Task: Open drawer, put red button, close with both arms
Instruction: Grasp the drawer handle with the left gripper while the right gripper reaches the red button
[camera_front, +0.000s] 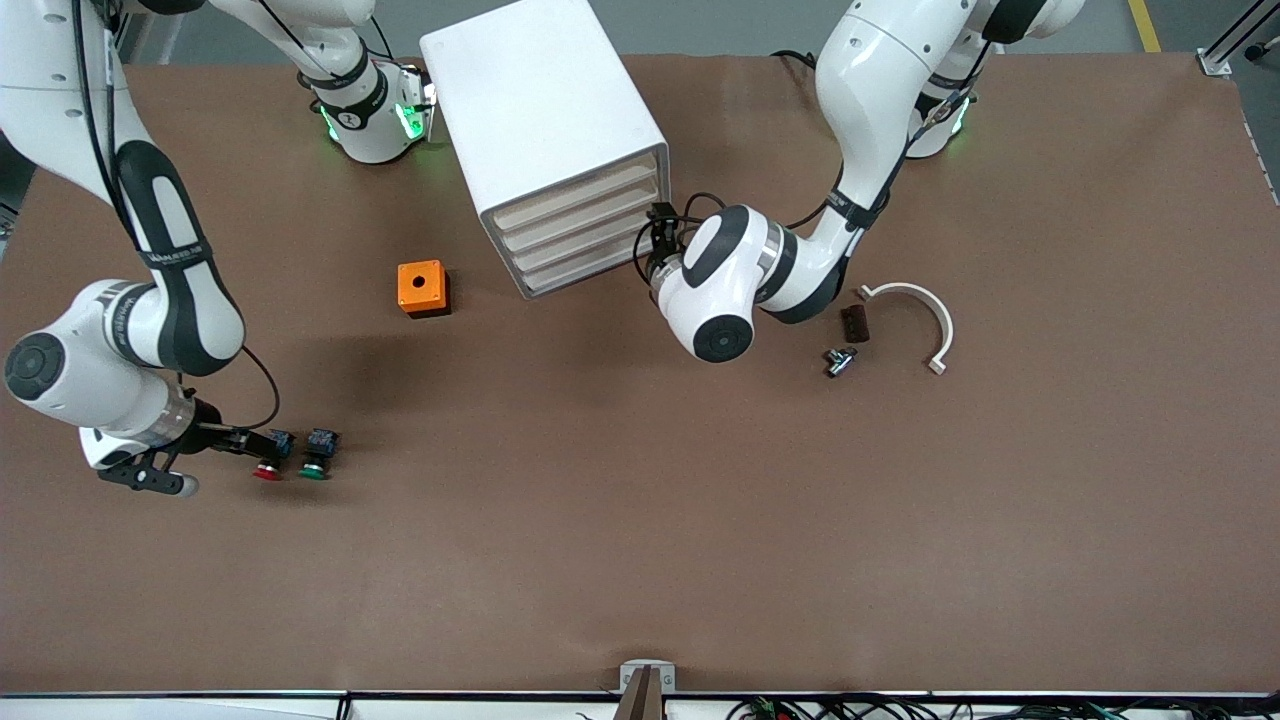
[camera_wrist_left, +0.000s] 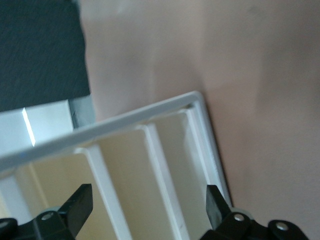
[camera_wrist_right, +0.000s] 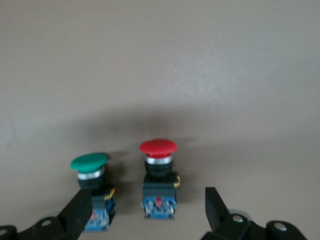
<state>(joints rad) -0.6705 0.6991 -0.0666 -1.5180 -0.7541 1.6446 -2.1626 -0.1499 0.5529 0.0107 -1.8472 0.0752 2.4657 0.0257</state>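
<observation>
The white cabinet (camera_front: 545, 120) stands near the arms' bases. Its four beige-rimmed drawers (camera_front: 585, 235) all look pushed in. My left gripper (camera_front: 658, 225) is open, right in front of the drawer fronts at the cabinet's corner. In the left wrist view the fronts (camera_wrist_left: 125, 175) fill the gap of that gripper (camera_wrist_left: 147, 205). The red button (camera_front: 270, 462) lies on the table beside the green button (camera_front: 316, 455). My right gripper (camera_front: 258, 445) is open and still well above the red button. In the right wrist view the red button (camera_wrist_right: 159, 180) lies within the opening of that gripper (camera_wrist_right: 147, 210), untouched, and the green button (camera_wrist_right: 92, 187) lies by one finger.
A small orange box with a round hole (camera_front: 421, 288) sits near the cabinet. A white curved piece (camera_front: 925, 310), a dark brown block (camera_front: 855, 322) and a small metal part (camera_front: 840, 360) lie by the left arm's elbow.
</observation>
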